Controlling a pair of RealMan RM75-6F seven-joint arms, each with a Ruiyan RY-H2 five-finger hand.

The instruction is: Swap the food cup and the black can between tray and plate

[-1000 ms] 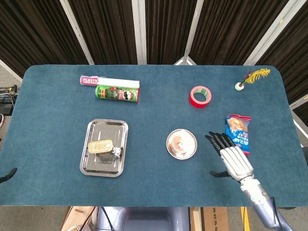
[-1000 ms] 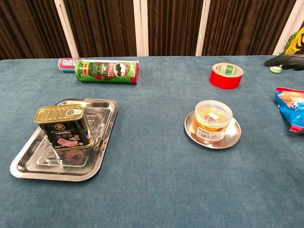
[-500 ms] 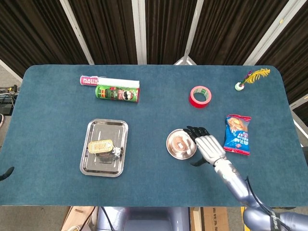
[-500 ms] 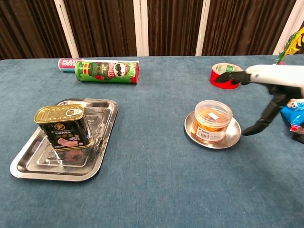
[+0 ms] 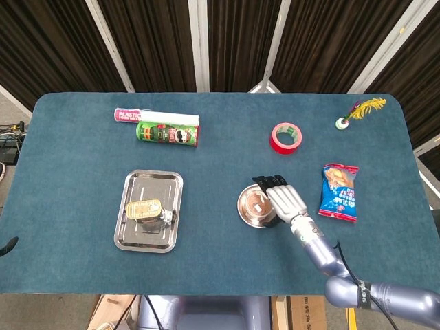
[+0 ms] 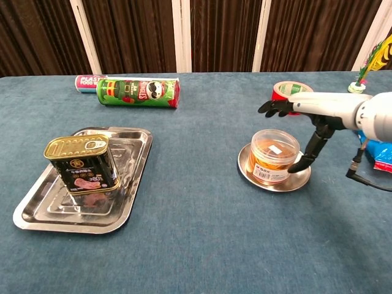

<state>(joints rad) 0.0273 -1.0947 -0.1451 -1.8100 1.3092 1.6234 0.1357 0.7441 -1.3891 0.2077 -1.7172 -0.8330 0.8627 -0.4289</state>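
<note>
Food cup [image 6: 274,157], clear with an orange filling, is sitting upright on the small round metal plate [image 6: 251,173] to the right of the table's middle. Above and just right of it the right hand [image 6: 304,116] is hovering, palm down, with its fingers [image 6: 269,108] stretching out apart over the cup's lid and its thumb [image 6: 308,153] pointing down beside the cup's right wall; the hand is spread and grasping nothing, and whether the thumb tip is touching the cup or the plate cannot be told. In the head view the same right hand [image 5: 283,201] is covering the plate's right part. Well to the left, the black can [image 6: 81,163] with its gold lid is standing on the rectangular metal tray [image 6: 121,211], toward the tray's left side. Further back on the blue table [image 6: 184,245], a green chip tube [image 6: 138,92] is lying on its side, with a pink and white tube [image 5: 155,115] lying just behind it. A red tape roll [image 5: 287,137] is resting behind the plate, a blue snack bag [image 5: 339,192] is lying to the right of the hand, and a small feathered toy [image 5: 359,111] is standing near the far right corner. The left hand [image 5: 9,245] is showing only as a dark tip at the table's left edge in the head view, so whether it is spread or clenched cannot be told.
</note>
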